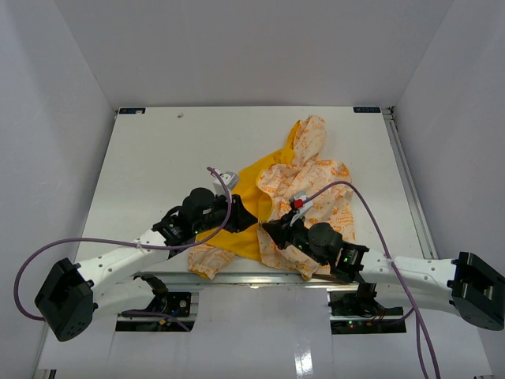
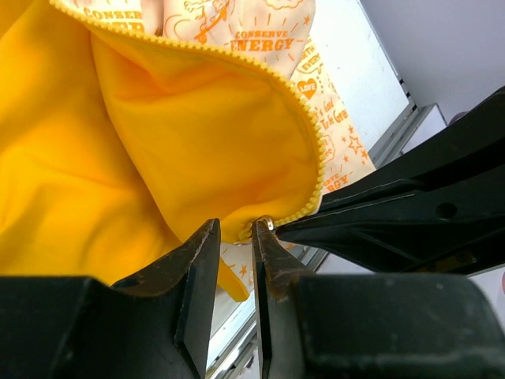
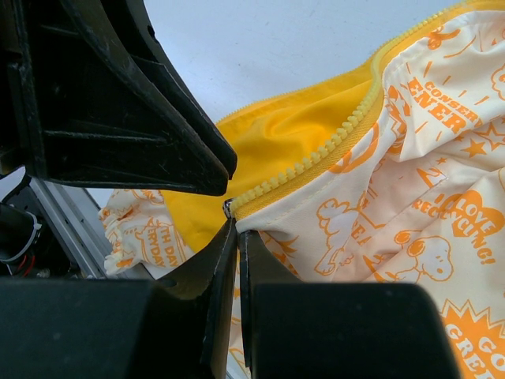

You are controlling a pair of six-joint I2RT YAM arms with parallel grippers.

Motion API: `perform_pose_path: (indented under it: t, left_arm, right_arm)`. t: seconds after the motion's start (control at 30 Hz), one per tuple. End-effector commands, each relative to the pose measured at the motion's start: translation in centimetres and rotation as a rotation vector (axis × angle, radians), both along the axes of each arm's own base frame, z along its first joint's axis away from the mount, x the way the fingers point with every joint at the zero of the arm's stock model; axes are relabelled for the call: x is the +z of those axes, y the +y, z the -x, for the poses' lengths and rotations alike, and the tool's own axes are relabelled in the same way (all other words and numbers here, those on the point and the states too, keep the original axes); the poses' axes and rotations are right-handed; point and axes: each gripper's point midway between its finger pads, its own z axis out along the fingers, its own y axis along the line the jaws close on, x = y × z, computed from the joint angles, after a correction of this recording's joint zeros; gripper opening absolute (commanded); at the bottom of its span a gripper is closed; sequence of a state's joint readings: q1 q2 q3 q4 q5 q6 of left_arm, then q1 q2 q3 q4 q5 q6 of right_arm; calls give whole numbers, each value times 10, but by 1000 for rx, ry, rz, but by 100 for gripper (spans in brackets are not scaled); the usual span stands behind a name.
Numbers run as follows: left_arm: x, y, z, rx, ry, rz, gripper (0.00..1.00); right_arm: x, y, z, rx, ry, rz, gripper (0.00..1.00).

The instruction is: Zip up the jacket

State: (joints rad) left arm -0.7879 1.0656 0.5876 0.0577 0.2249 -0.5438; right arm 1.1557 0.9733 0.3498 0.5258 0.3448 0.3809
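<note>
Left gripper [image 2: 237,230] and right gripper [image 3: 237,229], tips almost touching, the left part open beside and the right shut on the zipper's bottom end of the crumpled jacket [image 1: 308,178], which lies by the near edge of the table [image 1: 158,150], whose surface spreads wide left and beyond.

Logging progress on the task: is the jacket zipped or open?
Open. The jacket lies spread with its yellow lining exposed; the zipper teeth run along a free edge, not meshed with another row.
</note>
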Motion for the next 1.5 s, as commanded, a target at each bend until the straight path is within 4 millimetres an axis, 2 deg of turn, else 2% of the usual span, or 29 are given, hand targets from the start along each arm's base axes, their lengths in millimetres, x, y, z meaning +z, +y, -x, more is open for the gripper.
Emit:
perform_pose_path:
  t: [0.0, 0.23, 0.3, 0.73, 0.83, 1.0, 1.07, 1.13, 1.2, 1.23, 1.37, 1.47]
  left_arm:
    - [28, -10, -1, -22, -22, 50, 34]
    - [14, -18, 2, -61, 7, 28, 34]
    - [7, -18, 4, -70, 16, 14, 32]
    - [-36, -7, 23, -110, 45, -58, 28]
    - [-34, -4, 24, -108, 29, -45, 27]
    - [-24, 0, 26, -94, 3, -25, 36]
    - [-23, 5, 23, -61, -4, -32, 39]
    - [-20, 13, 18, -10, -22, -40, 41]
    - [-24, 21, 11, 47, -32, -60, 43]
    - [-24, 26, 8, 77, -47, -61, 46]
    - [-24, 28, 6, 84, -85, -42, 51]
    - [-23, 27, 6, 71, -96, -45, 52]
  right_arm:
    - [32, 6, -9, -27, -51, -66, 8]
    - [30, 6, -9, -27, -47, -65, 8]
    - [30, 5, -9, -31, -48, -65, 8]
    - [34, 1, -12, -50, -60, -71, 8]
    - [38, -3, -13, -60, -73, -76, 8]
    - [38, -7, -7, -31, -97, -65, 8]
    - [39, -10, 0, 17, -123, -57, 8]
    - [54, -13, 13, 104, -167, -83, 8]
    - [58, -12, 27, 207, -191, -84, 8]
    - [69, -14, 39, 269, -222, -110, 8]
    - [78, -16, 76, 473, -282, -136, 8]
    - [79, -18, 90, 547, -321, -138, 8]
